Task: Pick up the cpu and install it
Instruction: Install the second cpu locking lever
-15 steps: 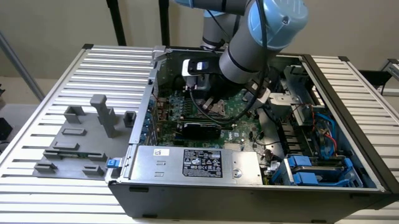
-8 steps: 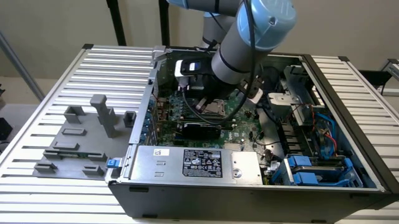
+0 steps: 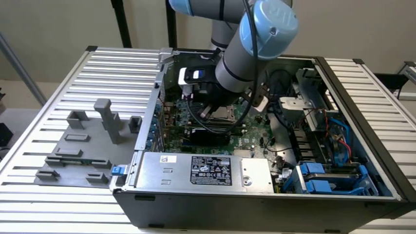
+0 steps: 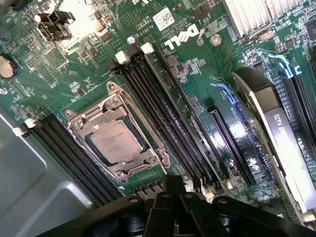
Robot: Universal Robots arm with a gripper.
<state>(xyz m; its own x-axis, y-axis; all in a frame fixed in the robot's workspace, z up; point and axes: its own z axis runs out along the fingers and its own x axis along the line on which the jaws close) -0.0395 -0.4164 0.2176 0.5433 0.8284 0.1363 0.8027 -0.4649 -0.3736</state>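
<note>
The arm (image 3: 244,53) reached down into the open computer case (image 3: 260,200) from above, wrist over the motherboard (image 4: 89,44). The gripper (image 4: 173,207) hung just above the board, fingers closed and holding nothing. The cpu (image 4: 115,141) sat flat in its socket, pale metal top facing up, with the silver socket frame (image 4: 79,123) around it. The gripper was near the socket but not touching the chip. Black memory slots (image 4: 163,123) ran alongside the socket, some with white end clips. More black slots lay on the socket's other side. Long expansion slots (image 4: 232,143) with blue latches sat further off, and a card (image 4: 284,143) stood in one of them. A finned heatsink (image 4: 252,17) showed at the board's edge.

In the exterior view, the case lay open on a slatted metal table (image 3: 117,68). The power supply (image 3: 201,170) sat at the case's near edge, and blue drive bays (image 3: 325,180) were toward the exterior view's right. Grey plastic fixture blocks (image 3: 85,146) stood on the table at the exterior view's left, well apart from the gripper.
</note>
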